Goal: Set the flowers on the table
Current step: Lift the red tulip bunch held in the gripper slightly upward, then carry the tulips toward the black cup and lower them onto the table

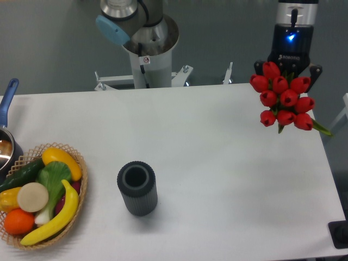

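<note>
Dark ribbed vase (137,188) upright, centre-left. Wicker basket (78,187) of toy produce at left; pot (6,145) behind it.

Matt white table (217,163), ribbed vase (137,188)

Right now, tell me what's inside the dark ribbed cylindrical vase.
The dark ribbed cylindrical vase looks empty: only its dark hollow shows, its bottom in shadow. The red tulip bunch is over the white table's far corner.
</note>
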